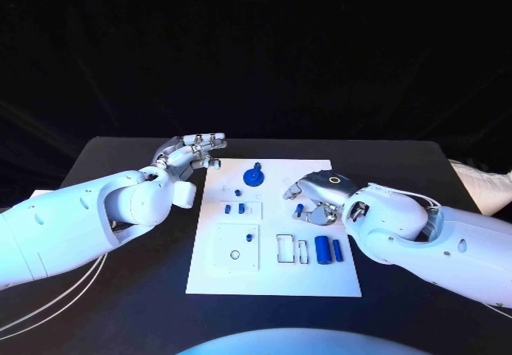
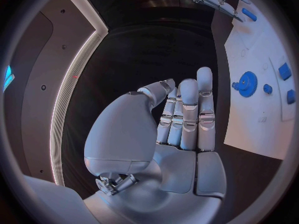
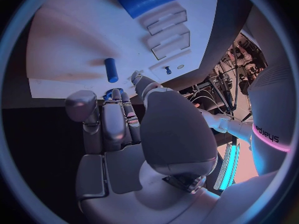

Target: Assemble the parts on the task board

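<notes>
The white task board [image 1: 275, 277] lies in the middle of the black table. On it sit a blue gear [image 1: 254, 177], two small blue pieces [image 1: 234, 209], a small blue peg [image 1: 251, 237] and two blue cylinders [image 1: 330, 251]. My right hand [image 1: 317, 196] hovers over the board's right middle with its fingers curled down. A small blue part [image 3: 112, 91] shows at its fingertips, standing on the board. My left hand [image 1: 192, 154] is off the board's far left corner, its fingers straight and holding nothing. The left wrist view shows the gear [image 2: 247, 83] beyond the left hand [image 2: 181, 119].
A raised white plate [image 1: 234, 250] with a ring hole takes up the board's near left. Rectangular slots [image 1: 290, 248] lie beside the cylinders. Black table [image 1: 139, 303] surrounds the board. A white object [image 1: 485, 181] sits at the table's far right edge.
</notes>
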